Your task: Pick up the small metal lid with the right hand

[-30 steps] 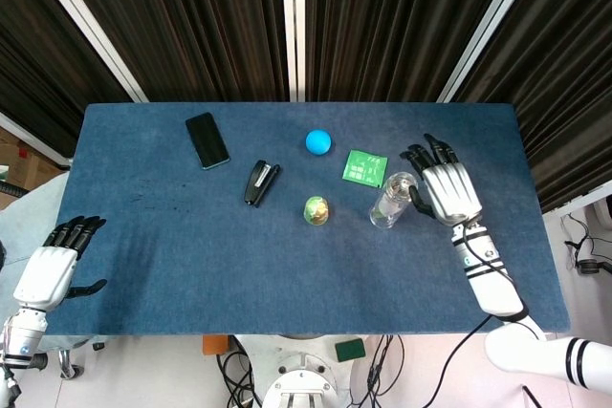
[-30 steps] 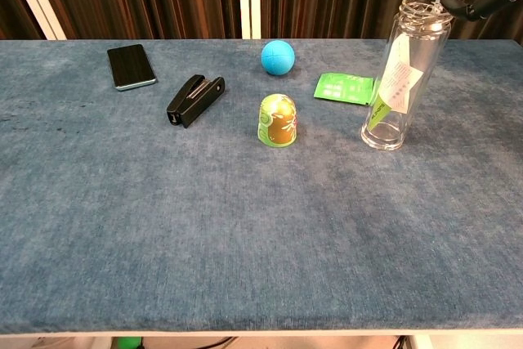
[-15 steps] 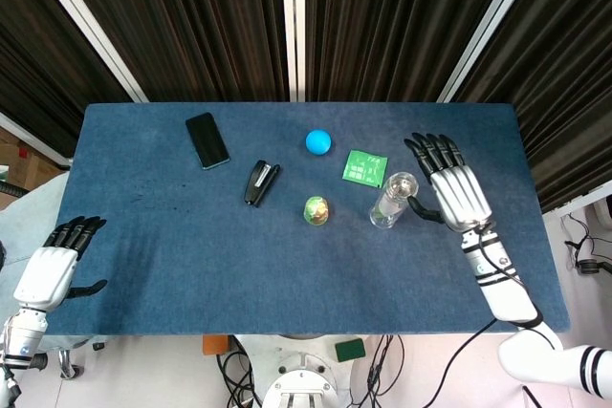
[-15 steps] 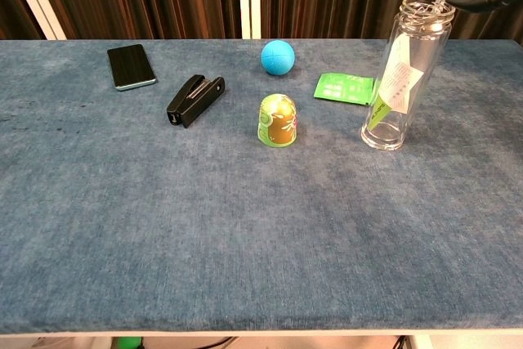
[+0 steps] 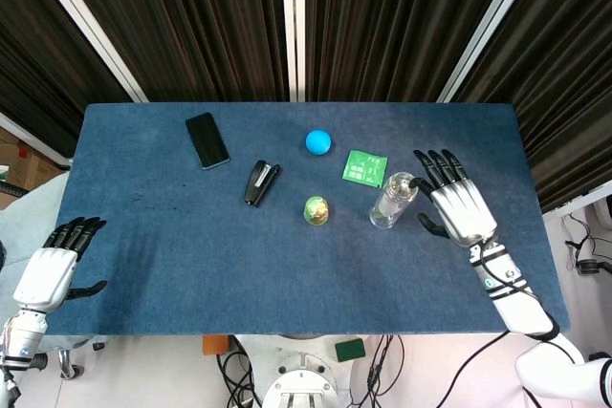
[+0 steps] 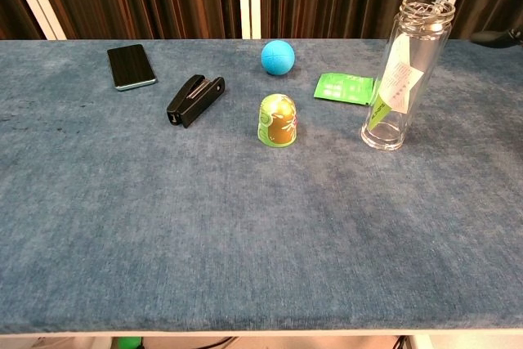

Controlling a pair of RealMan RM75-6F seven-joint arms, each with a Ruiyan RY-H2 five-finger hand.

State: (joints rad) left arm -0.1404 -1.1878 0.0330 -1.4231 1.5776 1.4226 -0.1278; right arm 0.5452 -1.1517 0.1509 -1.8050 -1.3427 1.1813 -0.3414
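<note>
The clear bottle (image 6: 403, 75) stood upright on the blue table (image 5: 172, 236) at the right of centre in the head view and at the upper right of the chest view. A slip of paper with a green strip showed inside the bottle. The right hand (image 5: 457, 205) hovered just to the right of the bottle, its fingers (image 5: 432, 164) spread apart and holding nothing; the nearest fingertip was at the bottle's open rim. In the chest view a dark fingertip showed at the right edge of the frame, and another finger just above the bottle's mouth. Just left of the bottle and a little farther back lay a green packet (image 5: 364, 167). A green and yellow dome-shaped toy (image 6: 278, 120) stood near the middle of the table, with a blue ball (image 5: 318, 141) behind it. A black stapler (image 5: 260, 182) lay left of the toy, and a black phone (image 5: 207, 139) lay toward the upper left. The left hand (image 5: 53, 267) was at the lower left of the head view, off the table's edge, its fingers apart and empty.
</note>
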